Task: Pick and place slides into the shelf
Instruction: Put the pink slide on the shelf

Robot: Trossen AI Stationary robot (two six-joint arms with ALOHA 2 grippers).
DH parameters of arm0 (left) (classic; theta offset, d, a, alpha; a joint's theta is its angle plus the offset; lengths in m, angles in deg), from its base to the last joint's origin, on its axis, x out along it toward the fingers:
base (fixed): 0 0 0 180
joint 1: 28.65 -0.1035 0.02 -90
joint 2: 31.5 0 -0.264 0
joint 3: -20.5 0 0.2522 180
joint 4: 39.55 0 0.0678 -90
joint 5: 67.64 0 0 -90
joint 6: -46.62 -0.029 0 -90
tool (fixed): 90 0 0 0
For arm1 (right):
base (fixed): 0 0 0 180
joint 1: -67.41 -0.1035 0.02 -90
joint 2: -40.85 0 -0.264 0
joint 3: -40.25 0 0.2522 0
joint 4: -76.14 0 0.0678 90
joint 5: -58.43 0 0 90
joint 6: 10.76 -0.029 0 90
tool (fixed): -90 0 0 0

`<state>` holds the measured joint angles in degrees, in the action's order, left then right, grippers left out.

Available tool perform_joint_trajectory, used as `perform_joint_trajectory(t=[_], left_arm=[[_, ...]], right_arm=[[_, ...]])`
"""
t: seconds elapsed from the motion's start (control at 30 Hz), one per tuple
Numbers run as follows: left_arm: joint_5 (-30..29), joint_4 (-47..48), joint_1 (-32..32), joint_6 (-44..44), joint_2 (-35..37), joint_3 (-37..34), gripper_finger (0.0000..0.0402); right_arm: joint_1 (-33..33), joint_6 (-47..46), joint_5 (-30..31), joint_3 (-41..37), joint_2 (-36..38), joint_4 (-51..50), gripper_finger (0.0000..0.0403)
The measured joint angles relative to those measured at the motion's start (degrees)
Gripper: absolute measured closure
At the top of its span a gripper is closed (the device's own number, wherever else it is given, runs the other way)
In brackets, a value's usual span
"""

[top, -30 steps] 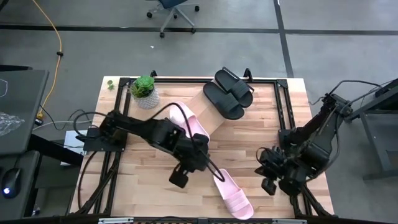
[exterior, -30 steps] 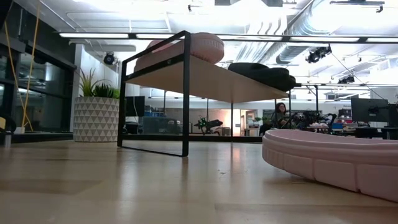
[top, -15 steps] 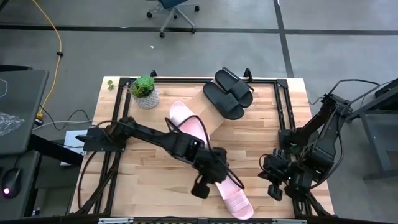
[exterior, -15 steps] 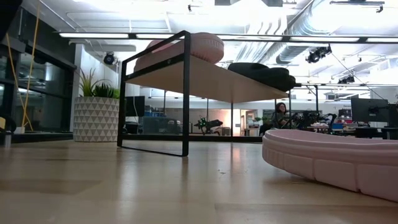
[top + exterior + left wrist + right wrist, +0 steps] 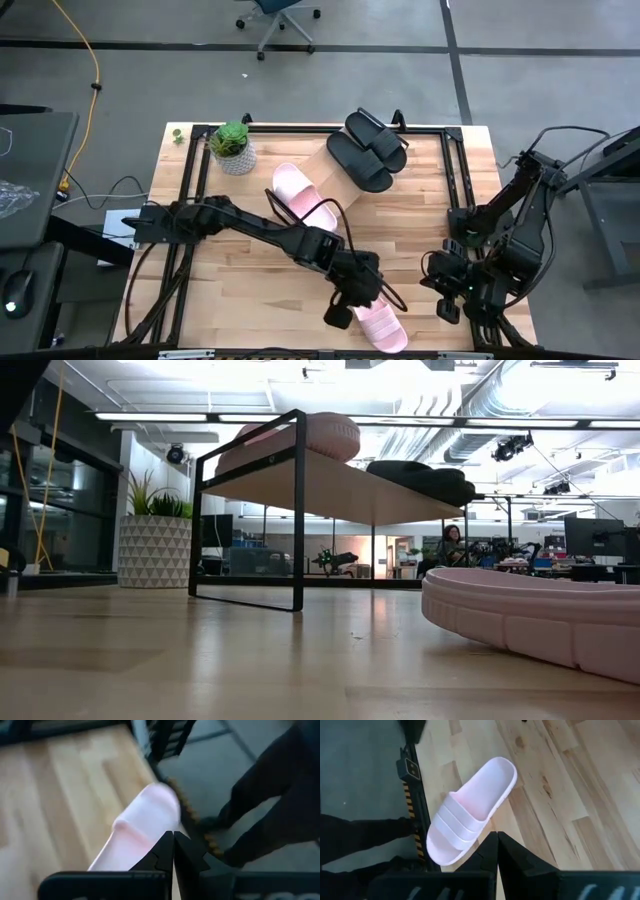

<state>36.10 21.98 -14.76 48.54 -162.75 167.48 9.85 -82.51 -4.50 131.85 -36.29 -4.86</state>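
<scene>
high view: left tool [image 5: 340, 315] hangs over the loose pink slide [image 5: 378, 322] at the bench's [image 5: 240, 290] front edge, fingers pressed together. it should spread them, then drop onto the strap. right tool [image 5: 452, 305] waits alongside, closed too. other slides sit on the shelf [image 5: 330, 175].

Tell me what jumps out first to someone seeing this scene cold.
The left gripper stretches across the wooden table, jaws shut, above the loose pale pink slide sandal near the front edge. Behind it, the slanted light-wood shelf holds a matte black pair of slides and the other pale pink slide. The right gripper waits shut at the table's right.
</scene>
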Motion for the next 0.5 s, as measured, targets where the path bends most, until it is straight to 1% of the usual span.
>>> perform_joint_trajectory(t=[0.07, 0.13, 0.2, 0.3, 0.37, 0.5], left_arm=[[1.6, -2.7, 0.0, 0.4, -1.4, 0.3, 0.0401], [2.8, -0.5, 0.0, 1.0, -2.1, -0.1, 0.0401], [3.9, -2.1, 0.0, 2.0, -3.3, 0.1, 0.0401], [5.4, -1.1, 0.0, 3.0, -3.4, 0.0, 0.0401], [5.6, -1.2, 0.1, 3.0, -3.4, 0.1, 0.0401], [3.8, -1.2, 0.1, 3.0, -3.4, 0.1, 0.0401]], right_arm=[[0.0, 0.0, 0.0, 0.0, 0.0, 0.0, 0.0402], [0.0, 0.0, 0.0, 0.0, 0.0, 0.1, 0.0402], [0.0, 0.0, 0.0, 0.0, 0.0, 0.2, 0.0402], [0.0, -0.2, -0.1, 0.0, 0.0, 0.4, 0.0402], [0.0, -0.2, -0.1, 0.0, 0.0, 0.9, 0.0402], [0.0, 0.0, 0.0, 0.0, 0.0, 1.9, 0.0402]])
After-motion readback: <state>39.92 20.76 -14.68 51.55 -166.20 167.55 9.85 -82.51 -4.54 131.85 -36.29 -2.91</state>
